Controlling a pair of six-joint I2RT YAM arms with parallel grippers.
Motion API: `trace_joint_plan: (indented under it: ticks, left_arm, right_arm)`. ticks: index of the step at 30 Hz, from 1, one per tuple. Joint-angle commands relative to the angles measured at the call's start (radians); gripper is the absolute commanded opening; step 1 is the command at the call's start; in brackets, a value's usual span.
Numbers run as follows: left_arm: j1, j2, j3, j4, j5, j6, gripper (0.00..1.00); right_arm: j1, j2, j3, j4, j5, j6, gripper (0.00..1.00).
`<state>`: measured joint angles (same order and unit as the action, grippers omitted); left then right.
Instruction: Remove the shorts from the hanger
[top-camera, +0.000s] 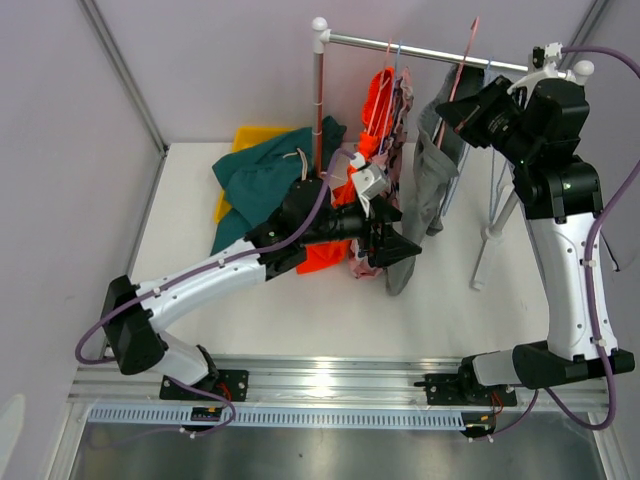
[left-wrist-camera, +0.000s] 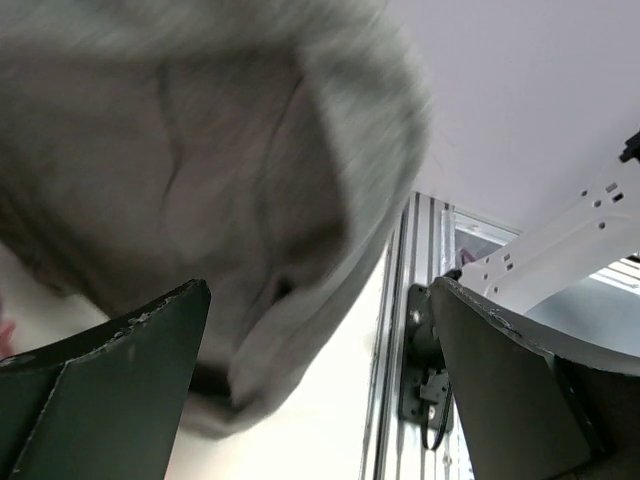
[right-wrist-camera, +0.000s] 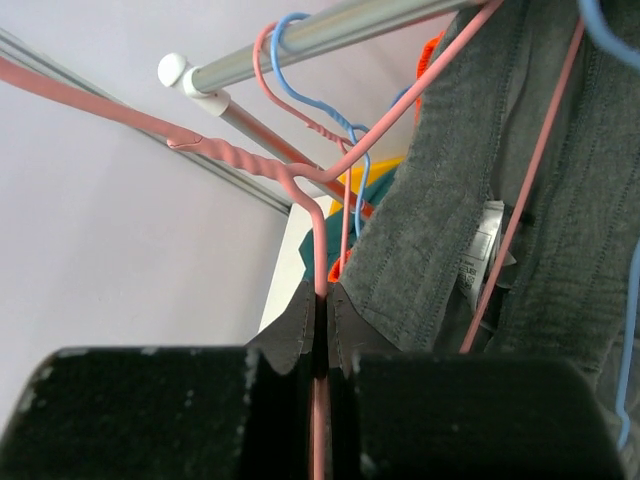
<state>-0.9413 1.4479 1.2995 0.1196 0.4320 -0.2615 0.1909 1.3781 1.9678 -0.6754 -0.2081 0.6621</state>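
Note:
Grey shorts (top-camera: 428, 175) hang from a pink hanger (top-camera: 463, 60) on the rack's metal rod (top-camera: 420, 48). My right gripper (top-camera: 447, 112) is shut on that hanger's wire (right-wrist-camera: 321, 262), right beside the grey waistband (right-wrist-camera: 440, 200). Low at the hem of the grey shorts (left-wrist-camera: 200, 150), my left gripper (top-camera: 402, 247) stands open; the blurred fabric hangs just ahead of its fingers (left-wrist-camera: 120, 370). Orange shorts (top-camera: 378, 100) and pink patterned shorts (top-camera: 402, 115) also hang on the rod. Dark teal shorts (top-camera: 270, 170) lie on the table.
A yellow item (top-camera: 245, 140) lies under the teal shorts at the back left. The rack's upright post (top-camera: 319, 100) and its right legs (top-camera: 495, 225) stand on the white table (top-camera: 200, 240). A blue hanger (right-wrist-camera: 296, 30) hooks over the rod (right-wrist-camera: 330, 35).

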Motion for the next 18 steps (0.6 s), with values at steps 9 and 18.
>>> trace_joint_plan:
  ticks: [9,18]
  left_arm:
    - [-0.047,0.117,0.147,0.081,-0.036,0.028,0.82]
    - [-0.053,0.152,0.123,0.117,-0.038,0.004,0.01]
  right_arm:
    - [0.002,-0.086,-0.030,0.122,-0.030,0.021,0.00]
    - [-0.030,-0.091,-0.024,0.132,-0.059,0.041,0.00]
